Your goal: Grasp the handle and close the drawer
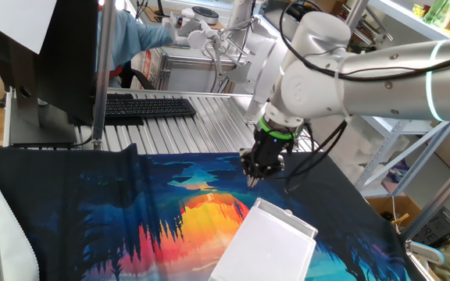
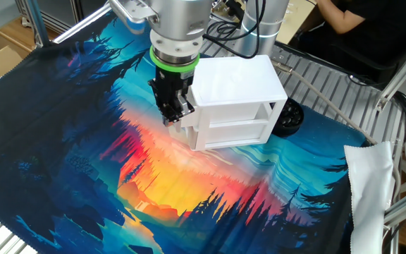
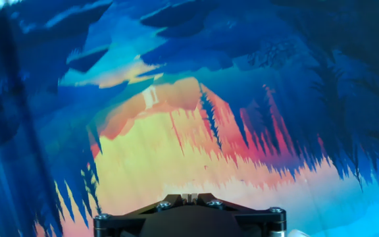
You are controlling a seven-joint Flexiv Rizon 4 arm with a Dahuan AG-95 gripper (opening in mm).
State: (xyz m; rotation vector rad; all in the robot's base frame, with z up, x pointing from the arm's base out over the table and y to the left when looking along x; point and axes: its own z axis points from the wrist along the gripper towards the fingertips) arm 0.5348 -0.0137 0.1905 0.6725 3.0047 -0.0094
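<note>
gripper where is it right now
In the other fixed view the gripper hangs at the left front corner of the white box, over the sunset-print cloth.

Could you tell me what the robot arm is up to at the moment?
The arm has its pincer at the front of a small white box on the sunset-print cloth, beside the drawer. The handle is too small to pick out, and the pincer is closed on nothing. The drawer front looks close to flush with the box.
</note>
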